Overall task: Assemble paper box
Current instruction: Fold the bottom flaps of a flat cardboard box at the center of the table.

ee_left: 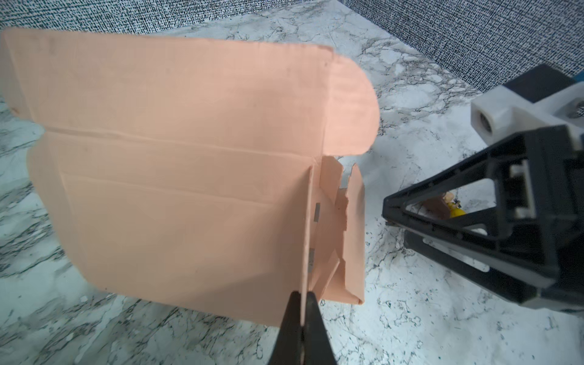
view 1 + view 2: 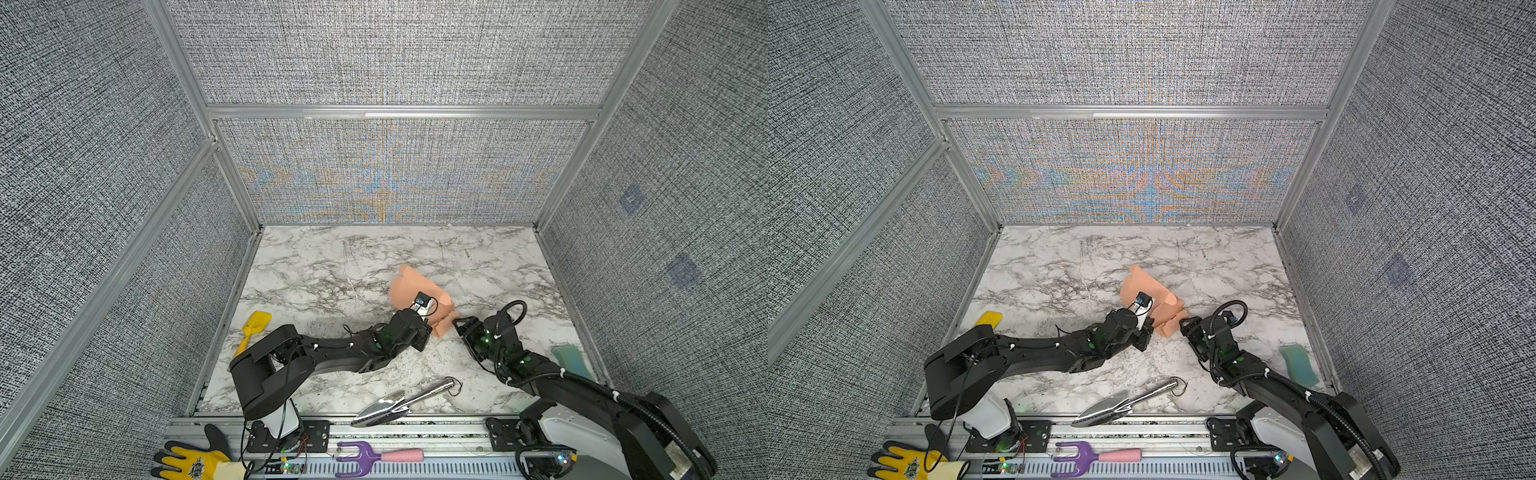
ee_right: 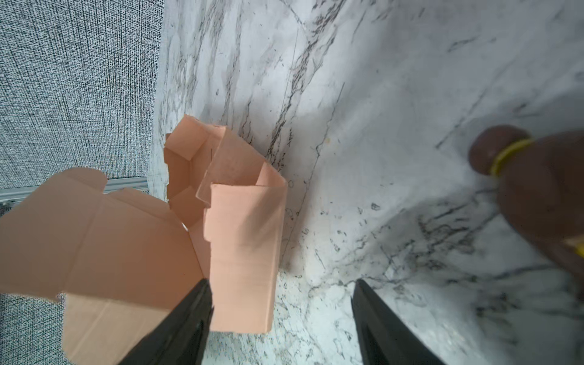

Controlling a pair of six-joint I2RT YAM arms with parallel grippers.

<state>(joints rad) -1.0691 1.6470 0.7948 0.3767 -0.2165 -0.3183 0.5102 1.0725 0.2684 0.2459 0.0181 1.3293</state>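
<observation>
Box (image 2: pixel 409 286) stands half folded on the bench (image 2: pixel 316 266), right of centre, between the two arms. Left jaws are clamped tight on the thin edge of one upright wall (image 1: pixel 308 237). Right jaws stand wide and hold nothing, with one finger (image 3: pixel 177 325) at the loose side flap (image 3: pixel 243 246); whether it touches is unclear. The step in hand looks like folding that flap over and in to lock the side. It is best done with the left pinch as a firm anchor. The right should push slowly near the crease, not the free edge, so the card bends on its score line instead of buckling.
</observation>
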